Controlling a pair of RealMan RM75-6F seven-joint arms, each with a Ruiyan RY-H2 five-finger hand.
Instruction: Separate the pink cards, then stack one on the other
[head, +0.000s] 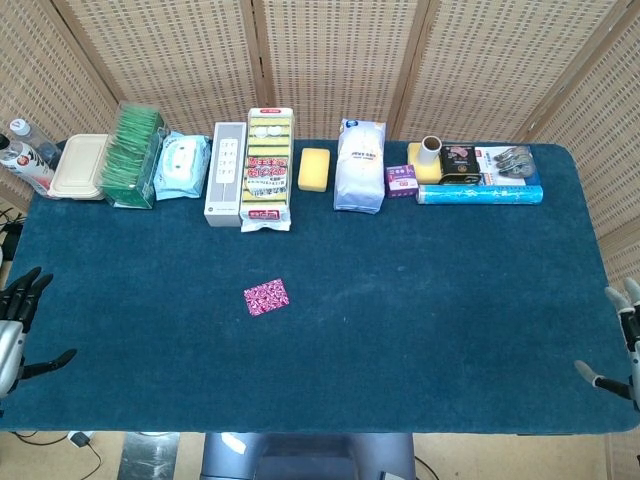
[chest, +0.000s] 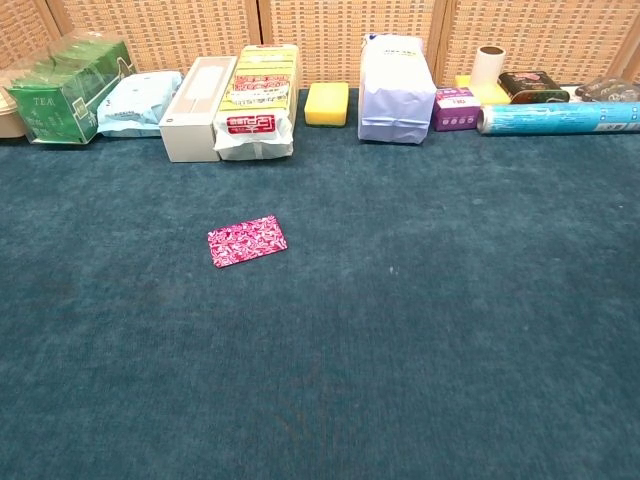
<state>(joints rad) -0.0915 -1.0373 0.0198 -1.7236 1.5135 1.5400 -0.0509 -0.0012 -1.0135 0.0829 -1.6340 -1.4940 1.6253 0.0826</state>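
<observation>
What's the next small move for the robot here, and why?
Probably none beyond holding still. The pink cards lie as one neat pile on the blue cloth, with no second card apart, so stacking looks done. The left hand and right hand sit open at the table's edges, holding nothing.

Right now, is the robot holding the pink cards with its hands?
No. Both hands hold nothing. The left hand and right hand sit open at the table's edges, far from the pink cards.
</observation>
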